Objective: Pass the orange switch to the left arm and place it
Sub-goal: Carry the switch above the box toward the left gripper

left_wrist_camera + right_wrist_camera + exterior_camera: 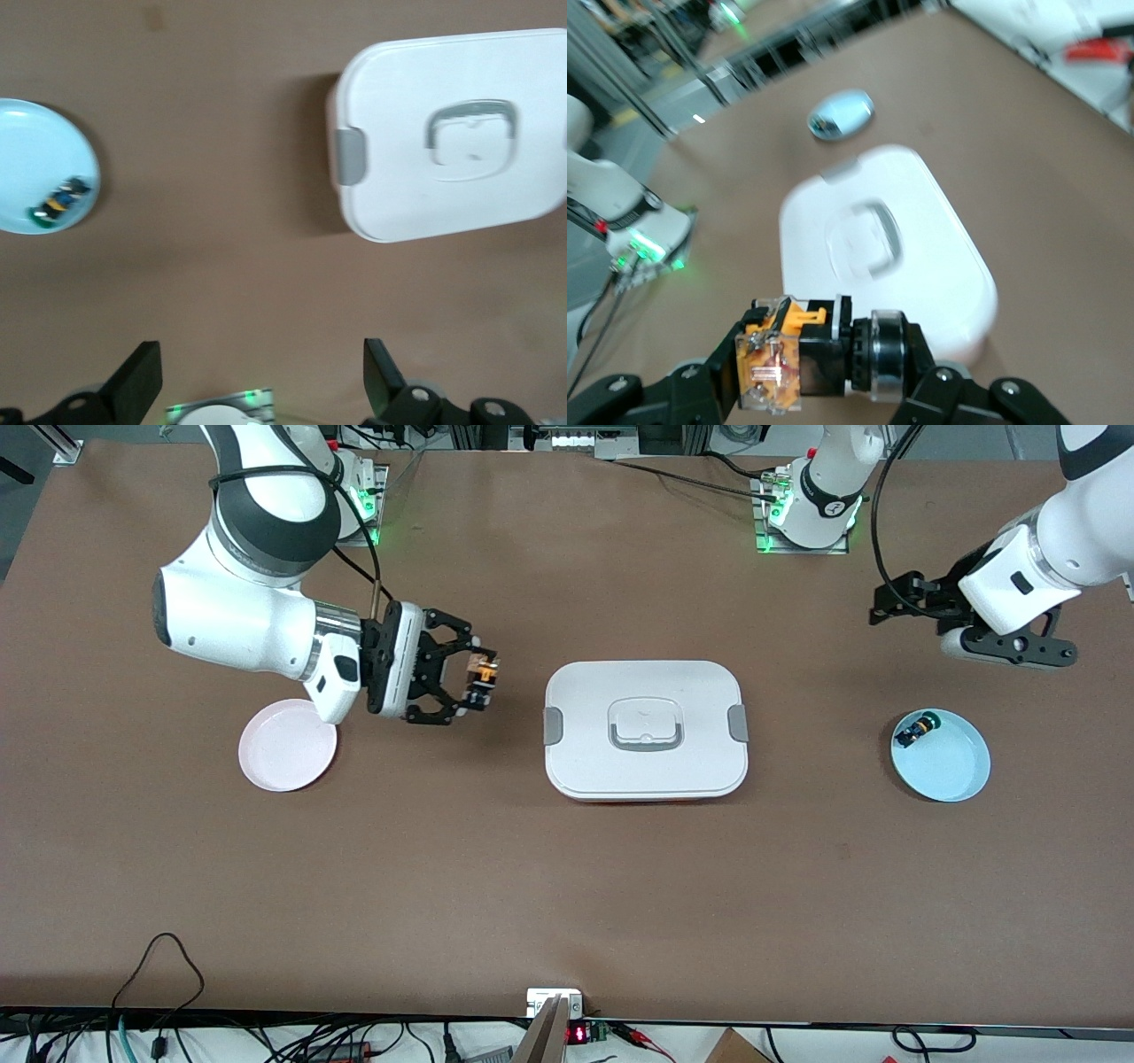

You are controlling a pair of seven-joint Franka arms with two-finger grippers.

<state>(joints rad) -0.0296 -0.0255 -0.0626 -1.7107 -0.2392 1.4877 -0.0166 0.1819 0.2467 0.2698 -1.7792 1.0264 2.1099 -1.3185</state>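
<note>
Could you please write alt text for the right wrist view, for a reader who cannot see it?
The right gripper is shut on the orange switch, held up in the air with the white box on the brown table just ahead of it. Past the box, a light blue plate lies toward the left arm's end of the table.
</note>
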